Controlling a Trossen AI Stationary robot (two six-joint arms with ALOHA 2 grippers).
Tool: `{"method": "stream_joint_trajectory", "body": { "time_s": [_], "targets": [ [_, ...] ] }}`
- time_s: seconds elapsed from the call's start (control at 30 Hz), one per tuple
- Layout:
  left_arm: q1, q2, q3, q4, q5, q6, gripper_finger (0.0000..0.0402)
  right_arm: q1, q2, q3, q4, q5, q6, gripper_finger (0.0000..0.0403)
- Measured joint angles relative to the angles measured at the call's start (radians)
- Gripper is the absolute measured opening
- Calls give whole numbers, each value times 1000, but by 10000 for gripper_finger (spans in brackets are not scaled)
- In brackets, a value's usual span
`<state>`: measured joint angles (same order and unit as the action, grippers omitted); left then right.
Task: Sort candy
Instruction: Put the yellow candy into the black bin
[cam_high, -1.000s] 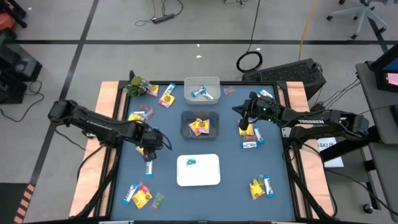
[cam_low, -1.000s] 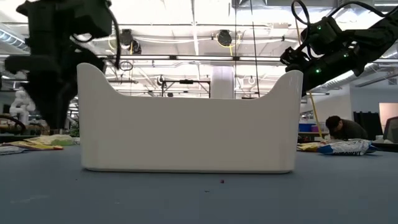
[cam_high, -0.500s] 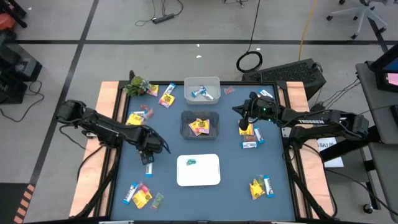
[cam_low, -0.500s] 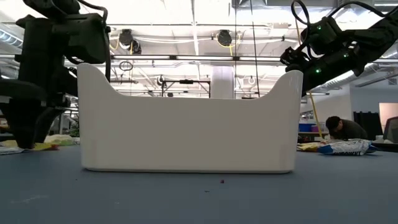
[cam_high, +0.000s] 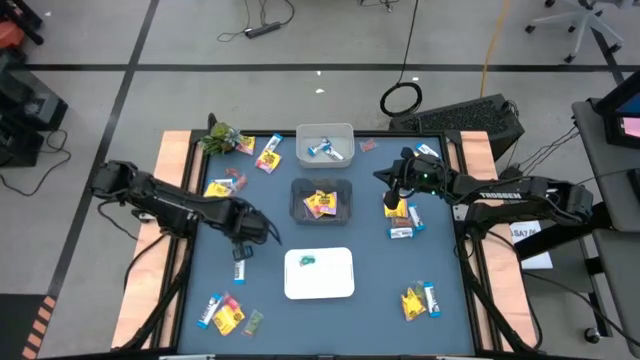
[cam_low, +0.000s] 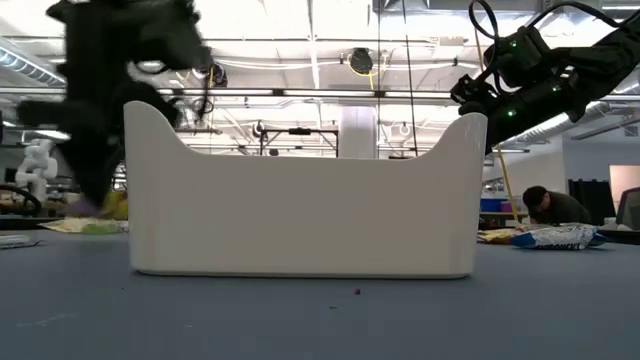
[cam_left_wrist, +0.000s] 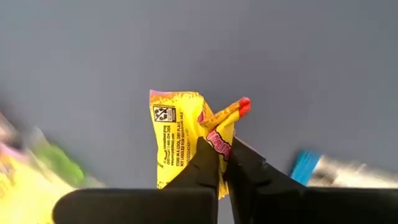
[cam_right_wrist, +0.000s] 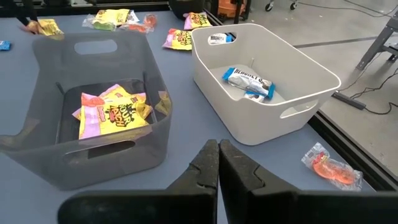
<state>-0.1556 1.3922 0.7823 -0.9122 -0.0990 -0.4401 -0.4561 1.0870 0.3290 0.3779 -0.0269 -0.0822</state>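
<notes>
My left gripper (cam_high: 265, 233) stands left of the white tray (cam_high: 340, 285) and is shut on a yellow candy packet (cam_left_wrist: 177, 140). A blue-and-white bar (cam_high: 239, 270) lies on the mat just near of it. My right gripper (cam_high: 390, 195) hovers shut over a few sweets (cam_high: 400, 222) at the right. The grey bin (cam_high: 297, 200) holds yellow packets (cam_right_wrist: 112, 115). The white bin (cam_high: 300, 145) behind it holds blue-and-white bars (cam_right_wrist: 249, 81). One green piece (cam_high: 307, 261) lies in the tray. My left gripper pinches the yellow packet between its two fingers by a crumpled side edge (cam_left_wrist: 214, 134), below a red-tipped corner (cam_left_wrist: 241, 106). The packet sticks out past the fingertips (cam_left_wrist: 208, 155), its printed back toward the wrist camera. Whether it is clear of the mat, I cannot tell.
Loose candy lies in clusters at the near left (cam_high: 225, 312), near right (cam_high: 415, 300), far left (cam_high: 268, 155) and left edge (cam_high: 218, 187). A green leafy object (cam_high: 220, 137) sits at the far left corner. In the low view the tray's wall (cam_low: 300, 210) fills the middle.
My left gripper, open half a second ago, has shut on the yellow packet. It has also shifted a little toward the table's right edge. The packet no longer shows on the mat where it lay.
</notes>
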Motion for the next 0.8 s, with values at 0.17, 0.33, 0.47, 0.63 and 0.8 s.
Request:
{"method": "stream_joint_trajectory", "body": {
  "time_s": [0.17,0.33,0.47,0.63,0.8],
  "targets": [
    [79,0,129,108,-47,93,28,0,0,0,0,0,3,0],
    [168,11,234,242,-67,276,21,0,0,0,0,0,14,0],
    [243,92,297,273,-35,400,16,0,0,0,4,0,14,0],
    [306,256,388,337,41,533,15,0,0,0,15,0,13,0],
    [352,393,490,349,42,611,14,0,0,0,9,0,12,0]
  ]
}}
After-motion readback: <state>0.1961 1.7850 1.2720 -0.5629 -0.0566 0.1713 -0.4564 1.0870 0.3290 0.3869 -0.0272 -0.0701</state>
